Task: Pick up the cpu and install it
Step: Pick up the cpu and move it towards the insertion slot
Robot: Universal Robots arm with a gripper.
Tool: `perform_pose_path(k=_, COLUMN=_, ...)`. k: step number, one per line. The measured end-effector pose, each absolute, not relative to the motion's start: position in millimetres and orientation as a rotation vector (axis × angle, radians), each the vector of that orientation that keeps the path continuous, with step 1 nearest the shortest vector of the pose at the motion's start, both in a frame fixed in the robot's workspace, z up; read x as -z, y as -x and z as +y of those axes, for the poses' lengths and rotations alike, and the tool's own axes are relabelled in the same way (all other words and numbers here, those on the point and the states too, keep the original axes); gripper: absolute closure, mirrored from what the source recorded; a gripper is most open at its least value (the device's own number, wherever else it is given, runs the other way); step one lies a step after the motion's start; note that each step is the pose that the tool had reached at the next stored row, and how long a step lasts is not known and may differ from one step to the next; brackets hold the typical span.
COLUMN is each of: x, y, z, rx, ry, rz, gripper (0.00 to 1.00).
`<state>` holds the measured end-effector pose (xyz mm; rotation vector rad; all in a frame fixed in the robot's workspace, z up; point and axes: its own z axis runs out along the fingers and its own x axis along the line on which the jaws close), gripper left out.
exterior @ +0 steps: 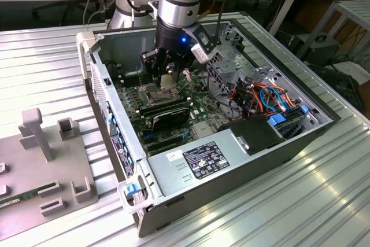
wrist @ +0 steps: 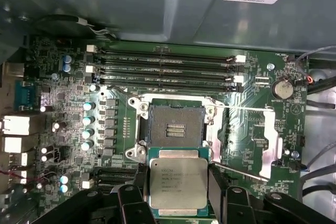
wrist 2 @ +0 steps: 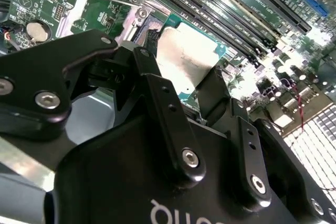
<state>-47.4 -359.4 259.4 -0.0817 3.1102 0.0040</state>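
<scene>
Squarely between the jaws, cpu (wrist: pixel 177 184) near open socket (wrist: pixel 174 124)

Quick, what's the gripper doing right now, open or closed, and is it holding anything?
Gripper: closed on the cpu, holding it by two opposite edges above the motherboard; the socket is empty.

cpu (wrist: pixel 177 184): dull silver-grey metal top, matt, with a green laminate rim. Tool (wrist 2: pixel 181 74): smooth matt black with shiny steel screw heads. Motherboard (wrist: pixel 126 129): glossy green. Socket frame (wrist: pixel 265 145): bright bare metal. Case wall (wrist: pixel 131 9): matt grey sheet metal. Counter (exterior: pixel 277 201): ribbed, shiny aluminium.
</scene>
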Motion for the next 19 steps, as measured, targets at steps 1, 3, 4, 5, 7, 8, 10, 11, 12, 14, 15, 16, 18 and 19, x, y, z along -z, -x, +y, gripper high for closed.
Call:
perform_pose_path(k=1, x=-258, y=47, z=-359, rx=-0.004, ry=0.082, rz=3.11, gripper=0.45)
perform_pose_path(k=3, x=-254, y=47, z=-353, rx=-0.004, ry=0.082, rz=3.11, gripper=0.45)
perform_pose_path(k=4, x=-252, y=47, z=-351, rx=-0.004, ry=0.081, rz=3.11, gripper=0.45)
perform_pose_path(k=5, x=-250, y=47, z=-350, rx=-0.004, ry=0.08, rz=3.11, gripper=0.45)
perform_pose_path(k=7, x=-247, y=47, z=-348, rx=-0.004, ry=0.076, rz=3.11, gripper=0.45)
perform_pose_path(k=8, x=-246, y=47, z=-347, rx=-0.004, ry=0.075, rz=3.11, gripper=0.45)
perform_pose_path(k=10, x=-243, y=47, z=-346, rx=-0.004, ry=0.072, rz=3.11, gripper=0.45)
perform_pose_path(k=11, x=-242, y=47, z=-345, rx=-0.004, ry=0.071, rz=3.111, gripper=0.45)
perform_pose_path(k=12, x=-240, y=47, z=-345, rx=-0.004, ry=0.07, rz=3.11, gripper=0.45)
perform_pose_path(k=14, x=-238, y=47, z=-344, rx=-0.004, ry=0.069, rz=3.11, gripper=0.45)
perform_pose_path(k=15, x=-237, y=47, z=-343, rx=-0.004, ry=0.068, rz=3.111, gripper=0.45)
perform_pose_path(k=16, x=-236, y=47, z=-343, rx=-0.004, ry=0.068, rz=3.11, gripper=0.45)
perform_pose_path(k=18, x=-235, y=47, z=-343, rx=-0.004, ry=0.067, rz=3.111, gripper=0.45)
perform_pose_path(k=19, x=-235, y=47, z=-343, rx=-0.004, ry=0.067, rz=3.111, gripper=0.45)
